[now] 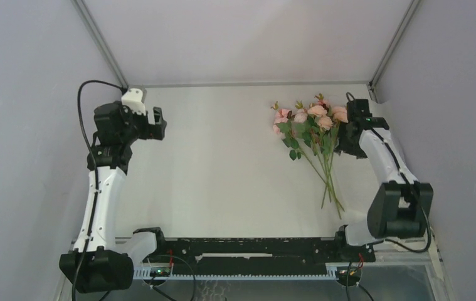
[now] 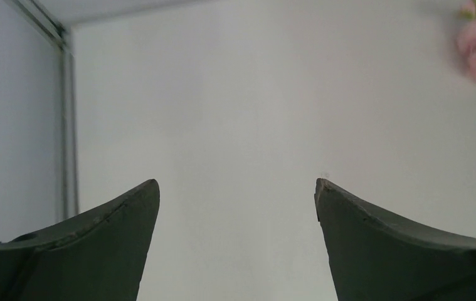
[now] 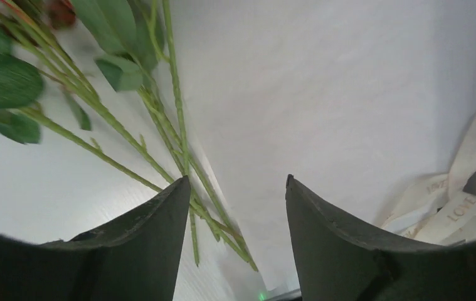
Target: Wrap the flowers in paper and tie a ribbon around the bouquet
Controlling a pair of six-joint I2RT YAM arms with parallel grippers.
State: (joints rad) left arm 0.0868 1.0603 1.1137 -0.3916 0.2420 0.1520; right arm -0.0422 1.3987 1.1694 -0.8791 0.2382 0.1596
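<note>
"LOVE" in gold on the ribbon [image 3: 456,212]

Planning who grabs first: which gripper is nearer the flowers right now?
Right. The right gripper sits close against the right side of the flowers, by the leaves and stems. The left gripper hangs far off to their left.

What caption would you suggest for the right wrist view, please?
Right end effector open over stems of the flowers, with the ribbon at the right edge.
</note>
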